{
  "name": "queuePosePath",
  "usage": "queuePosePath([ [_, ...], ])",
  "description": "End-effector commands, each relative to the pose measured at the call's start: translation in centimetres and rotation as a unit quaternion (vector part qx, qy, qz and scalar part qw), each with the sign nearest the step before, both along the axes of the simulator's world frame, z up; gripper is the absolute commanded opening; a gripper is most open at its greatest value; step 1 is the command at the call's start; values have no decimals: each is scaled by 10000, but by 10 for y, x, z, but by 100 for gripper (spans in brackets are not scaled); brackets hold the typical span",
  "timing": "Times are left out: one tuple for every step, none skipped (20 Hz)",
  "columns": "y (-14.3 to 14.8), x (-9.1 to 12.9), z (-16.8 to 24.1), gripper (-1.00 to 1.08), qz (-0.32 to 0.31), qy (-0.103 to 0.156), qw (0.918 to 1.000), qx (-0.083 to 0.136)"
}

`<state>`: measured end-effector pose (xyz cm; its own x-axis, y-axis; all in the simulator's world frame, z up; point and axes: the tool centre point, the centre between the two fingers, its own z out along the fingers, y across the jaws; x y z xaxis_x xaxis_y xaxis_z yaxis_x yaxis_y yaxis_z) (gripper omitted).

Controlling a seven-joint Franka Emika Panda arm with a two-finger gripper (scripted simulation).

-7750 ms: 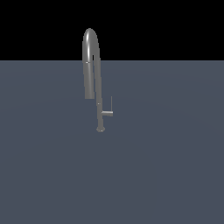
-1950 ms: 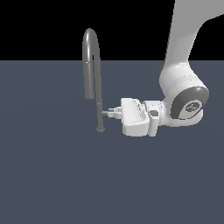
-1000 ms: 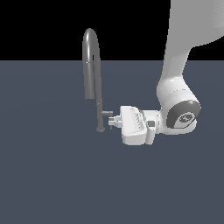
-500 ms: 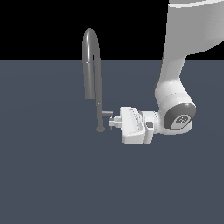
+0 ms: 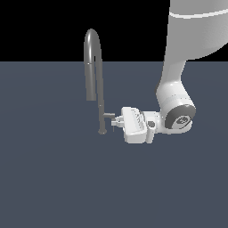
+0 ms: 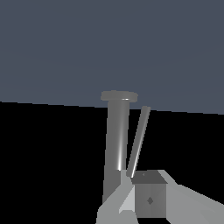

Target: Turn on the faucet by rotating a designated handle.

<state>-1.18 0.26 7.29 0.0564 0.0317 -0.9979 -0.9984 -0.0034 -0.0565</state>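
Observation:
The faucet is a tall grey gooseneck on a small round base. Its handle is a short stub off the lower stem, on the exterior view's right. The handle's thin lever now points down towards the floor, alongside the stem. My gripper lies level, pointing at the stub from the exterior view's right. Its fingers are pressed together, with their tips against the lever's root. Nothing shows between them.
The faucet stands on a flat dark grey-blue floor. My white arm rises from behind the hand on the exterior view's right. Nothing else shows.
The hand has crept a little towards the faucet and higher over the last second. The lever, upright above the stub in the earliest frame, now hangs below it.

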Motion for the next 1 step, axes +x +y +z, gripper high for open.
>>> queuePosePath([
  [0, -2, -45, -100, -178, 270, 9994, -152],
])
